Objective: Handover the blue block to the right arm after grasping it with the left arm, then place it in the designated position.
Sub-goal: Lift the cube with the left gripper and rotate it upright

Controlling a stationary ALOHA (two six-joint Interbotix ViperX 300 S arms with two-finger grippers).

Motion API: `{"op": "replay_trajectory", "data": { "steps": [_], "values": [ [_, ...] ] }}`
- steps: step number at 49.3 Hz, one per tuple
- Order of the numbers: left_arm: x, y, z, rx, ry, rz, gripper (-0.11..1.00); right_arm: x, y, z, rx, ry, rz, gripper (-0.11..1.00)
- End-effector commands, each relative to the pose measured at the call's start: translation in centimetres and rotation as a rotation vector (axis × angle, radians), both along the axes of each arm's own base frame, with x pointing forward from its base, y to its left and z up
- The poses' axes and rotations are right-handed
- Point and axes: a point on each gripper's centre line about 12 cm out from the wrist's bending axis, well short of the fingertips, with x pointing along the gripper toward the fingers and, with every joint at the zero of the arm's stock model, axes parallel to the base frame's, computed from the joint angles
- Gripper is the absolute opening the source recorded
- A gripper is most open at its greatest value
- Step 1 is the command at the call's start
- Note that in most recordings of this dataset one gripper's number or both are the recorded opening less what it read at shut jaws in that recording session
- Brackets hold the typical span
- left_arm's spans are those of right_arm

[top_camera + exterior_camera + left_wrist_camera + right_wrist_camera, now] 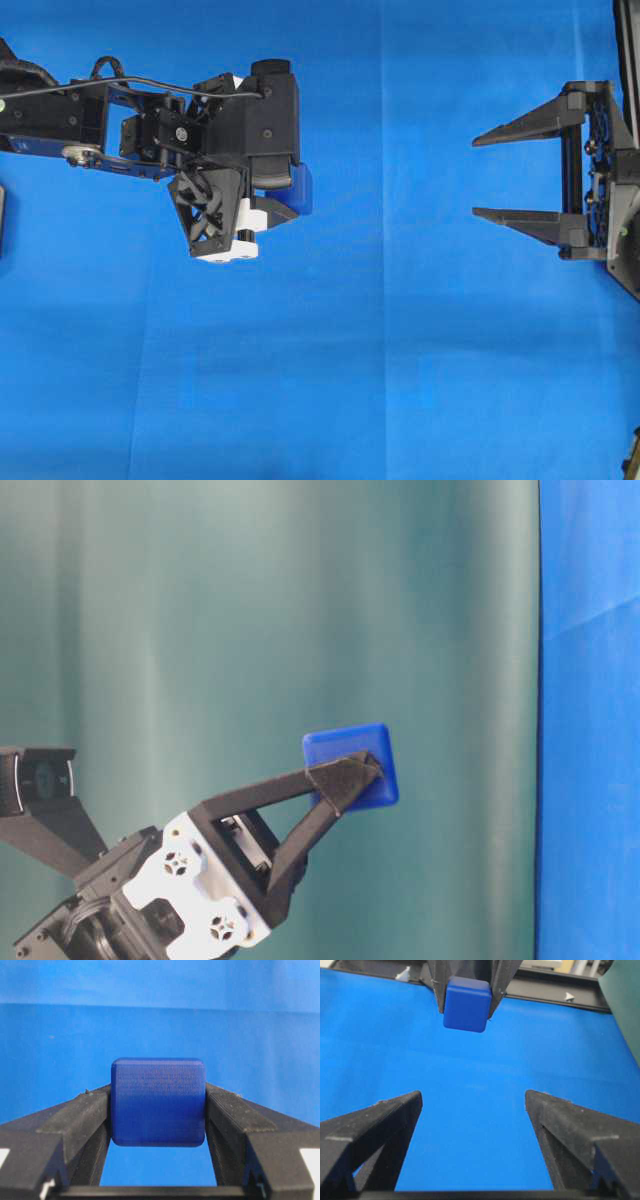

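Note:
The blue block (303, 188) is a small dark-blue cube, held off the blue cloth by my left gripper (296, 192), which is shut on it. In the left wrist view the block (158, 1102) sits pinched between the two black fingertips of that gripper (158, 1094). From table level the block (350, 763) shows raised in the air, with one finger (335, 780) across its face. My right gripper (478, 177) stands open and empty at the right, pointing toward the block and well apart from it. In its own view the right gripper (472, 1096) faces the block (467, 1004).
Blue cloth (380, 360) covers the table. A black frame rail (550, 991) runs along the far edge in the right wrist view. A teal curtain (250, 600) hangs behind the scene. A dark object (2, 220) pokes in at the left edge.

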Motion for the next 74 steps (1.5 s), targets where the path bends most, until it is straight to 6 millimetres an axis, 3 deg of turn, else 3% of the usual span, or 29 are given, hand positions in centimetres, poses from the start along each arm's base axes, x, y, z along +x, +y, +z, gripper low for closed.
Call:
{"op": "replay_trajectory", "data": {
  "steps": [1, 42, 65, 74],
  "values": [
    [-0.1, -0.1, 1.8, 0.002, -0.049, -0.003, 0.48, 0.3, -0.1, 0.9, 0.002, -0.022, -0.003, 0.96],
    [-0.3, -0.1, 1.8, 0.008, -0.081, -0.008, 0.48, 0.3, 0.0, 0.9, 0.002, -0.025, -0.003, 0.96],
    [-3.3, -0.4, 2.9, 0.012, -0.572, -0.021, 0.49, 0.3, 0.0, 1.2, -0.008, -0.04, 0.0, 0.96],
    [-3.9, -0.4, 2.6, 0.01, -0.664, -0.022, 0.49, 0.4, 0.0, 1.2, -0.01, -0.044, 0.0, 0.96]
  ]
}}
